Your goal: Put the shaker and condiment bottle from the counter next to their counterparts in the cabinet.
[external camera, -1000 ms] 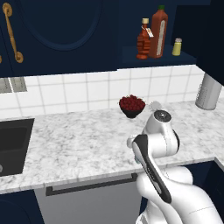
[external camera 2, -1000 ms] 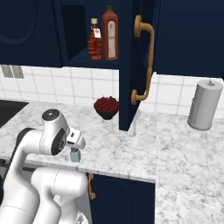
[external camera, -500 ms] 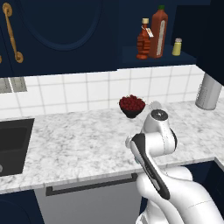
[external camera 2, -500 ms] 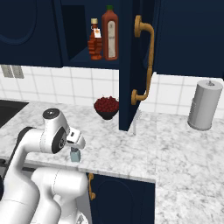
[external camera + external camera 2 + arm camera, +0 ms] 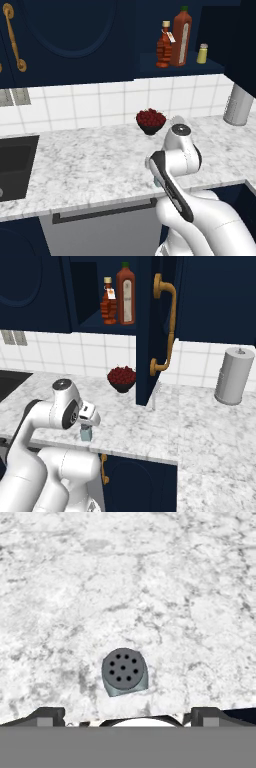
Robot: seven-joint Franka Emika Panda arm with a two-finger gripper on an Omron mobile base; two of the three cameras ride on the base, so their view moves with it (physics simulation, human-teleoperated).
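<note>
Tool point(image 5: 127, 714) spread wide, empty, hanging over the shaker point(image 5: 124, 671). I see the shaker upright near the counter point(image 5: 145, 426) front edge. Condiment bottle point(image 5: 108, 301) sits in the cabinet point(image 5: 85, 293).

A speckled white-and-grey marble counter point(image 5: 150, 587) with a smooth polish carries a pale blue-grey shaker point(image 5: 124, 672) with a matt grey perforated cap. Above, the cabinet point(image 5: 35, 296) wears a dark navy painted finish with a brass-coloured handle point(image 5: 165, 326); glossy white tiles point(image 5: 90, 102) line the wall.
</note>
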